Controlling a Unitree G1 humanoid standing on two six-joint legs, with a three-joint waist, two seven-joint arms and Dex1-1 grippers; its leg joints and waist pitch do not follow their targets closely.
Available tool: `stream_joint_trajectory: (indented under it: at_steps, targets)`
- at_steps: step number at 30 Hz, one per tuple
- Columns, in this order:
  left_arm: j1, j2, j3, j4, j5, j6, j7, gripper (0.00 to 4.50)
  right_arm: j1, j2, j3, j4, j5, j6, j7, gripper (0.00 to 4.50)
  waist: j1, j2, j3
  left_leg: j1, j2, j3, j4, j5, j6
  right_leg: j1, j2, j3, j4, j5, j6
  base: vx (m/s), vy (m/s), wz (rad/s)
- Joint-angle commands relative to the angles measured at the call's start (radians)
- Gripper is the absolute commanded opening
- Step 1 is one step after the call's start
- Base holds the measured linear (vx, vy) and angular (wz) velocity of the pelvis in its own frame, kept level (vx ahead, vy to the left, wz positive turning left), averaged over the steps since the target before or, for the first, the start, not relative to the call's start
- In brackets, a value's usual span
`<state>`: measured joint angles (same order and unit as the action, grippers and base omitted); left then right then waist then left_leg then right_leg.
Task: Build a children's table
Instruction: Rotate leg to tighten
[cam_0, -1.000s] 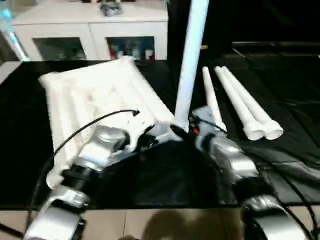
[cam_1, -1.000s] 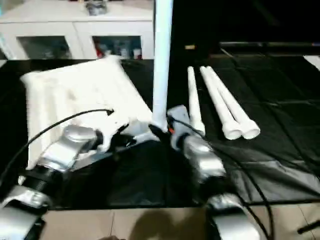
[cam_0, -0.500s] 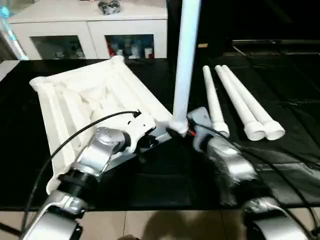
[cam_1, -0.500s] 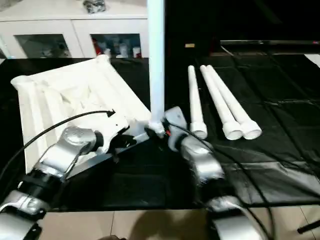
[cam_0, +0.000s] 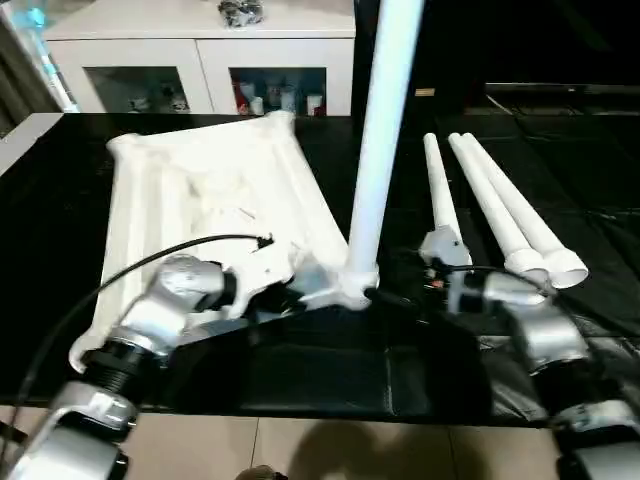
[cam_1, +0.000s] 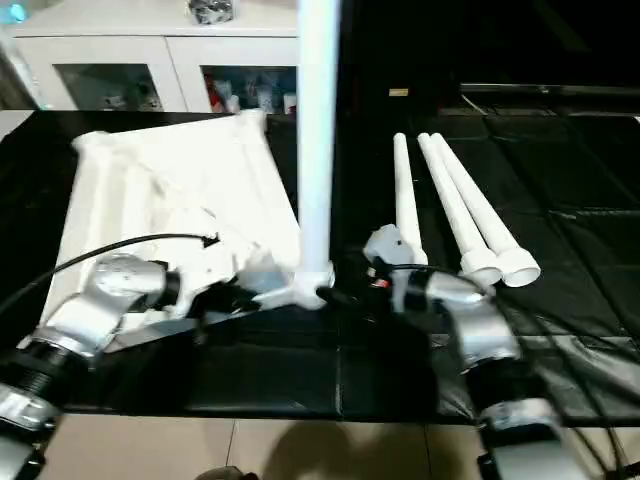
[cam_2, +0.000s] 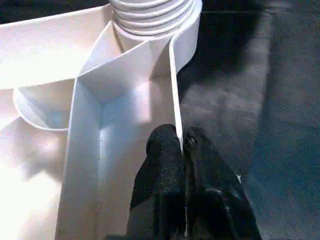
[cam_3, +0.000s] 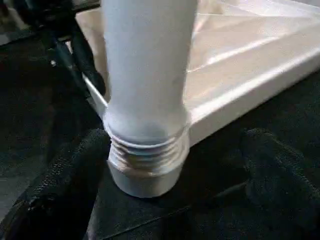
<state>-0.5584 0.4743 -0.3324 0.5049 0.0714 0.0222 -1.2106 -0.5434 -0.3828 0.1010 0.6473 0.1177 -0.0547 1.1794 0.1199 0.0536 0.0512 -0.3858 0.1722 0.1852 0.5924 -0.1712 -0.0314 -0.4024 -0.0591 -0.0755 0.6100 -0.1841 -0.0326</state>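
My left tool (cam_2: 182, 150) pinches the tabletop (cam_0: 205, 200) rim; my right tool (cam_3: 175, 165) stands spread around the upright leg (cam_0: 380, 150), threaded partway into the near corner socket. Three legs (cam_0: 495, 205) wait on the black table (cam_0: 590, 180), so I judge one quarter done.

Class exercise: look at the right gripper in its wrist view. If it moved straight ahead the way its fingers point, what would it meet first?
Most likely the threaded base of the upright leg, which stands right between the open fingers of the right gripper, where it enters the tabletop's corner socket. The exact gap is hard to judge.
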Motion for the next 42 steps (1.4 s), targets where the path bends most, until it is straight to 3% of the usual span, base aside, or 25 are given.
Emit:
stream_joint_trajectory:
  at_steps: [1, 9, 19, 23, 30, 35, 39, 42]
  targets:
    - [-0.001, 0.005, -0.058, 0.004, 0.01, -0.033, -0.064, 0.0, -0.012, -0.004, 0.024, -0.023, 0.01, 0.0, 0.039, 4.42, 0.001, -0.003, -0.07, 0.021, 0.068, -0.029, -0.063, -0.221, 0.065, 0.047, -0.096, 0.053, -0.078, -0.235, -0.191, 0.0, 0.0, 0.0]
    - [-0.023, 0.01, -0.084, 0.035, 0.008, -0.093, -0.136, 0.0, -0.02, 0.014, 0.079, -0.026, 0.006, 0.013, 0.124, 4.42, 0.016, -0.005, -0.069, 0.024, 0.071, -0.028, -0.064, -0.226, 0.06, 0.043, -0.099, 0.055, -0.079, -0.256, -0.194, 0.0, 0.0, 0.0]
    - [-0.03, 0.003, -0.091, 0.052, 0.01, -0.118, -0.157, 0.0, -0.037, 0.035, 0.103, 0.005, 0.002, 0.035, 0.141, 3.59, 0.021, -0.005, -0.071, 0.022, 0.07, -0.029, -0.064, -0.212, 0.056, 0.046, -0.099, 0.054, -0.075, -0.238, -0.191, 0.0, 0.0, 0.0]
    - [-0.031, -0.002, -0.09, 0.057, 0.013, -0.119, -0.159, 0.0, -0.032, 0.032, 0.101, 0.001, 0.01, 0.046, 0.154, 3.29, 0.022, -0.012, -0.072, 0.022, 0.07, -0.028, -0.062, -0.202, 0.059, 0.046, -0.1, 0.055, -0.074, -0.238, -0.189, 0.0, 0.0, 0.0]
    - [-0.031, -0.003, -0.084, 0.067, 0.009, -0.119, -0.152, 0.0, -0.026, 0.032, 0.105, -0.008, 0.017, 0.06, 0.161, 2.79, 0.021, -0.01, -0.07, 0.023, 0.07, -0.027, -0.063, -0.206, 0.057, 0.044, -0.1, 0.055, -0.077, -0.26, -0.182, 0.0, 0.0, 0.0]
    - [-0.035, -0.023, -0.062, 0.084, 0.004, -0.063, -0.098, 0.0, -0.013, 0.052, 0.095, -0.016, 0.014, 0.091, 0.106, 2.75, 0.021, -0.01, -0.07, 0.023, 0.07, -0.028, -0.063, -0.203, 0.056, 0.045, -0.1, 0.055, -0.077, -0.261, -0.182, 0.0, 0.0, 0.0]
    - [-0.048, -0.062, -0.013, 0.086, -0.014, 0.025, -0.002, 0.0, -0.01, 0.096, 0.066, 0.006, -0.009, 0.092, -0.045, 2.73, 0.013, -0.013, -0.063, 0.027, 0.07, -0.031, -0.068, -0.256, 0.025, 0.041, -0.103, 0.055, -0.087, -0.375, -0.161, 0.0, 0.0, 0.0]
    - [-0.062, -0.106, 0.036, 0.056, -0.028, 0.132, 0.113, 0.0, -0.021, 0.178, 0.038, 0.053, -0.045, 0.133, -0.281, 2.72, -0.004, -0.011, -0.061, 0.026, 0.066, -0.035, -0.074, -0.268, 0.007, 0.039, -0.104, 0.056, -0.089, -0.38, -0.163, 0.0, 0.0, 0.0]
